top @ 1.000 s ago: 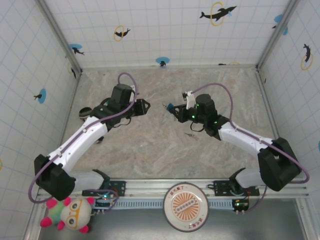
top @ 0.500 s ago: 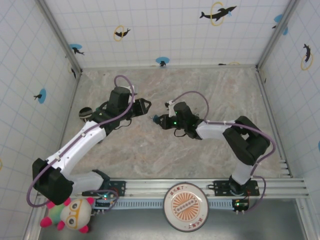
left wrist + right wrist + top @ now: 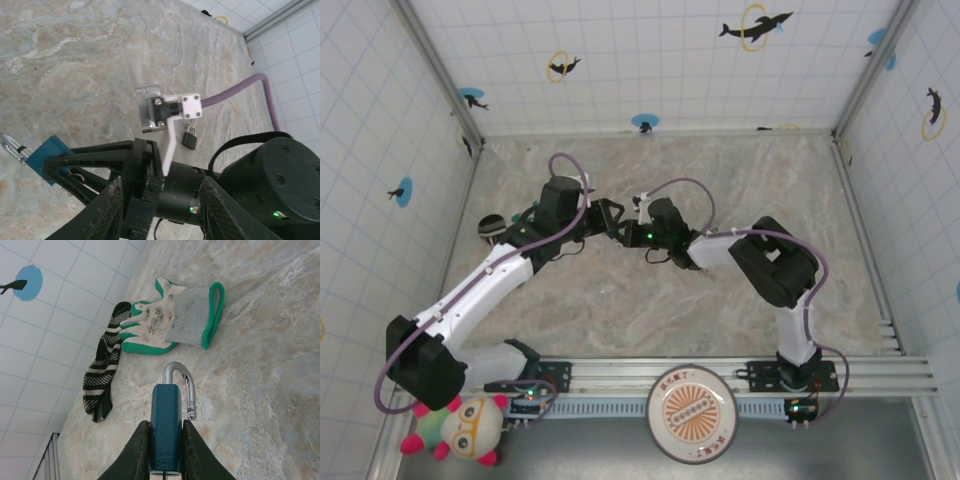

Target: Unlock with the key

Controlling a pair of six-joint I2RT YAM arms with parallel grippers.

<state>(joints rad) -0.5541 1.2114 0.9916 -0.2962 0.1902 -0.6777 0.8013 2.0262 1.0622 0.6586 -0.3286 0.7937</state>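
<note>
**A small black padlock lies on the table, a blue one held in the right gripper**

The right gripper (image 3: 165,426) is clamped on a blue padlock (image 3: 165,425). Its two dark fingers press the broad faces of the body. The silvery shackle (image 3: 179,377) sticks out past the fingertips, and whether it is latched cannot be told. In the left wrist view the same gripper (image 3: 55,165) reaches in from the right, with the blue body (image 3: 46,154) at its tip.

The left gripper (image 3: 160,182) stands open, its dark fingers (image 3: 114,207) well apart with nothing between them. From above, the two grippers sit close together at the middle of the table, the left gripper (image 3: 607,215) just beside the tip of the right one (image 3: 620,233).

A small black padlock is lying on the marbled table (image 3: 90,60). In the left wrist view it lies just beside the white bracket of the right wrist camera (image 3: 155,107) and is touched by neither gripper. A purple cable (image 3: 240,90) arcs away from that bracket.

Farther out, in the right wrist view, a white work glove (image 3: 170,320) with green trim lies flat beyond the padlock. A black-and-white striped sock (image 3: 102,375) lies against it on the wall side. A tiled wall (image 3: 55,340) rises behind them.
</note>
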